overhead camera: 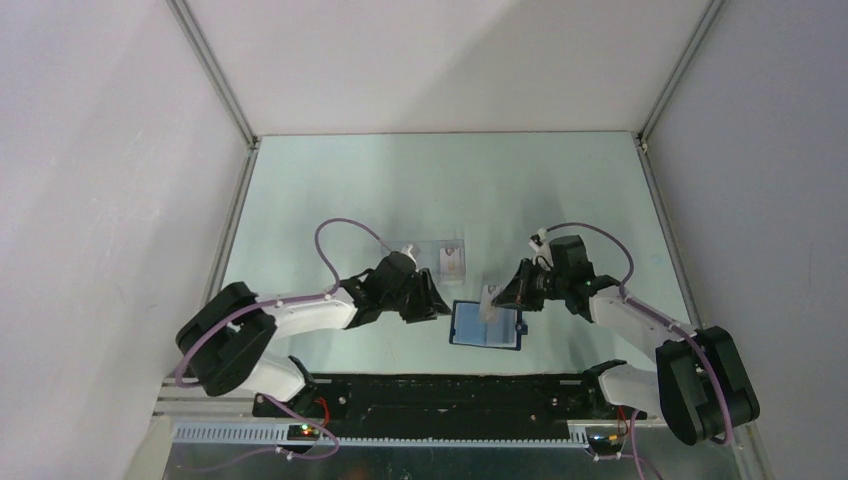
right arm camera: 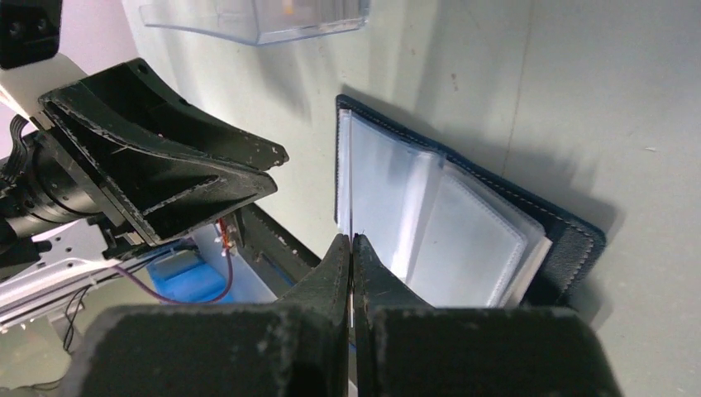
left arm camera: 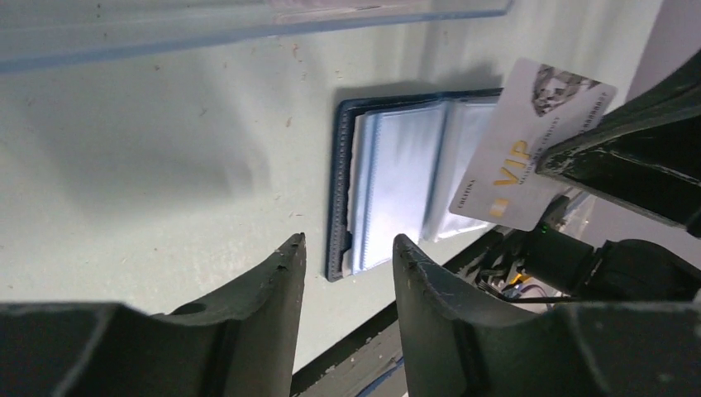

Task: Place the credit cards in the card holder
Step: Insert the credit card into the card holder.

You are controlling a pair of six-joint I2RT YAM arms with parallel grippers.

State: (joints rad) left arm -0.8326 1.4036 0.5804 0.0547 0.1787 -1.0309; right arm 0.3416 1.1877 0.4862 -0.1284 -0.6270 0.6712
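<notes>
Card holder [left arm camera: 339, 182] navy, pale blue inside; card [left arm camera: 529, 141] white, gold lettering

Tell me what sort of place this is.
Probably a robotics lab test booth: plain white wall panels in aluminium framing, a left arm and a right arm bolted at the table edge, and an open card holder laid out.

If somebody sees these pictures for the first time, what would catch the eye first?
First comes the white card with gold VIP lettering, pinched edge-on in the shut right pincer and held over the open navy card holder. Next comes the left pincer, open and empty, just left of the holder in the top view. A clear plastic tray lies behind them.
</notes>
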